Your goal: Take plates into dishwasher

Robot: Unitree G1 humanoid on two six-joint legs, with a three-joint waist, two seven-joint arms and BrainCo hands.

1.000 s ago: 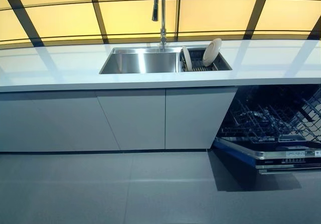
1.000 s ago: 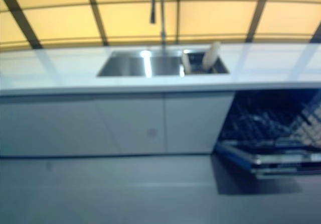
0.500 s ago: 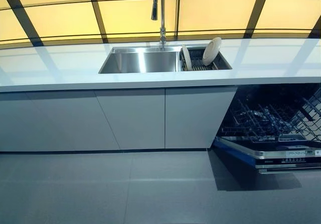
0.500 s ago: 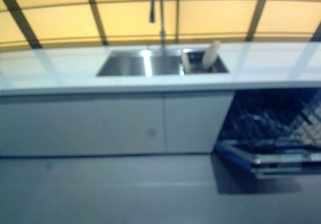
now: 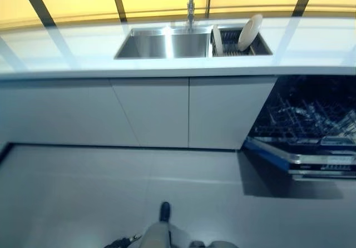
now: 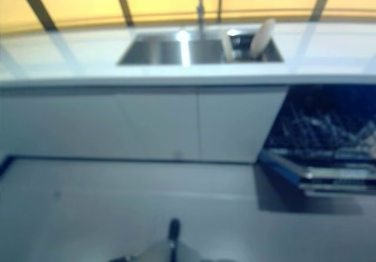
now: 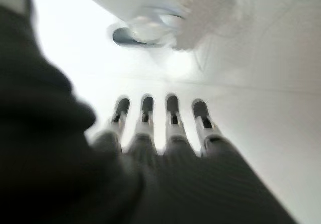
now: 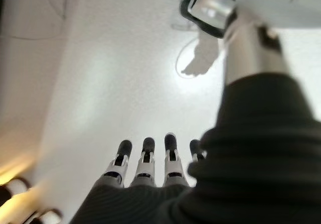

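Note:
Two white plates stand in a dish rack at the right end of the steel sink: a large tilted plate [image 5: 250, 32] and a smaller plate [image 5: 217, 40] on edge to its left. The dishwasher [image 5: 311, 131] under the counter at the right has its door down and its dark wire rack [image 5: 303, 117] pulled out. My left hand appears at the bottom of the eye views. My left hand [image 7: 165, 133] shows in its wrist view with straight fingers over pale floor, holding nothing. My right hand [image 8: 145, 171] likewise has straight fingers and is empty.
A long white counter [image 5: 83, 48] runs across the view, with a steel sink [image 5: 164, 43] and a tall tap [image 5: 190, 3] behind it. Grey cabinet doors [image 5: 150, 112] close the front below. Grey floor [image 5: 111, 192] lies between me and the cabinets.
The whole picture has shifted: the counter and sink now sit higher in view and more floor shows, so the camera has tilted down. Plates and dishwasher have not moved.

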